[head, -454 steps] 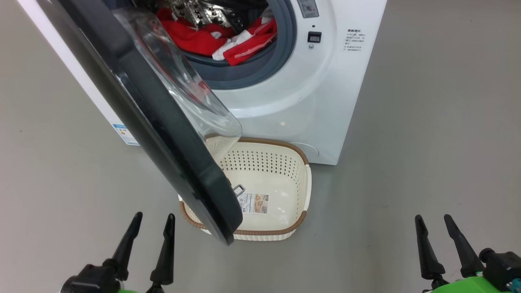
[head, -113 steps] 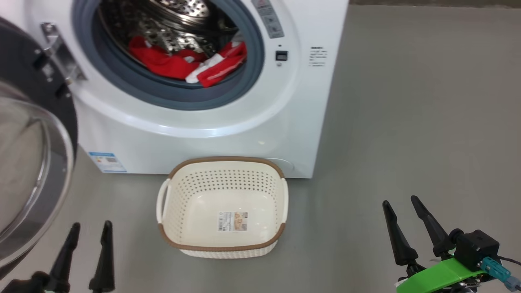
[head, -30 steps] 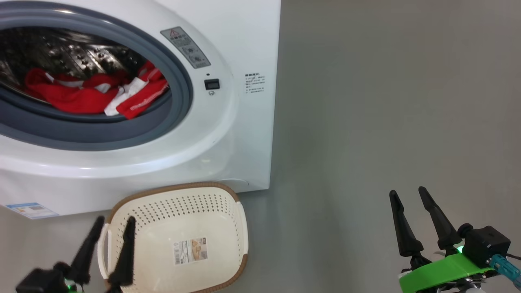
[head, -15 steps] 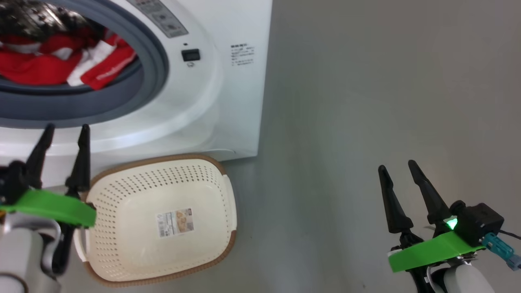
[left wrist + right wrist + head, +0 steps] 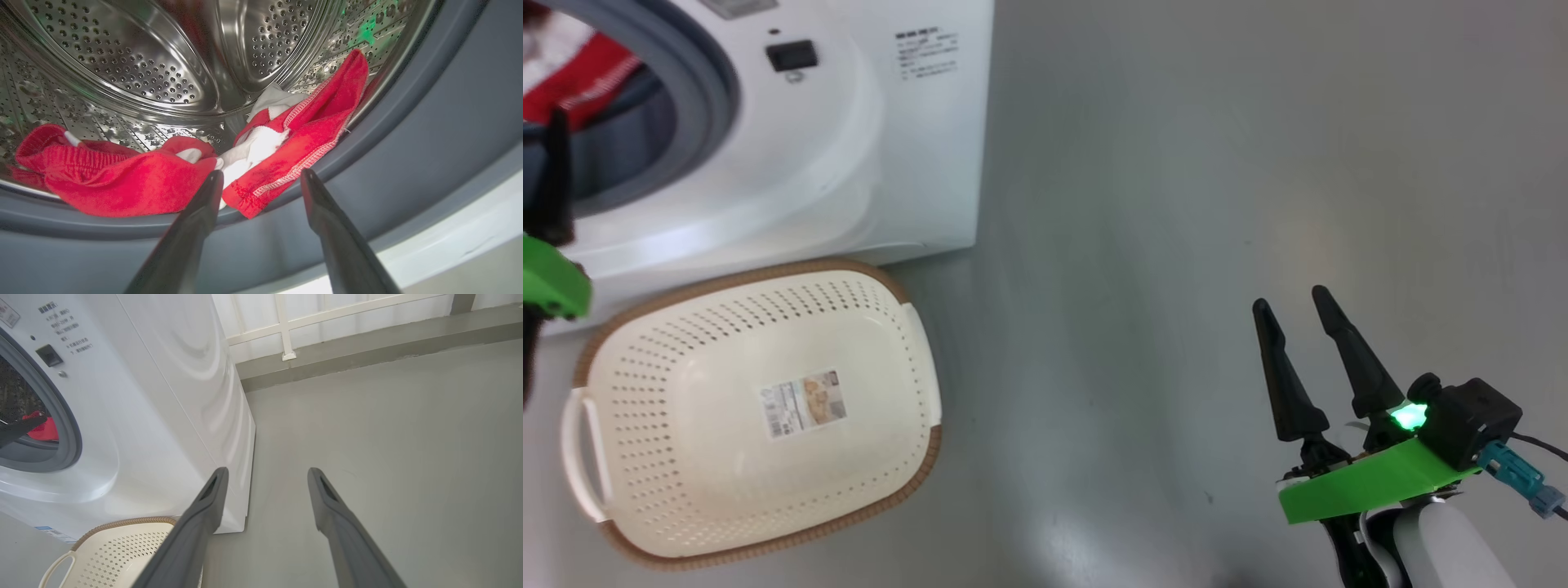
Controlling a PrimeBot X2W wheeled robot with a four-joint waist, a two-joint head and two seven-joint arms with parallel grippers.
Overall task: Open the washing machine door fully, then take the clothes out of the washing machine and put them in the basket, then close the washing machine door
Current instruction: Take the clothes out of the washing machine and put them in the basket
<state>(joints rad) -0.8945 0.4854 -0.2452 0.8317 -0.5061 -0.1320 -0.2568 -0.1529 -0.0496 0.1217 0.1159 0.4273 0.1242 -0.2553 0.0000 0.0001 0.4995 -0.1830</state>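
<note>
Your left gripper, jaws spread wide and holding nothing, points into the washing machine. Its tips are close to the red clothes heaped at the front edge of the drum. Your right gripper, equally wide and empty, hovers over the floor, well apart from the machine. The basket sits empty on the floor against the machine's front. Opening the door looks done; unloading and closing remain.
</note>
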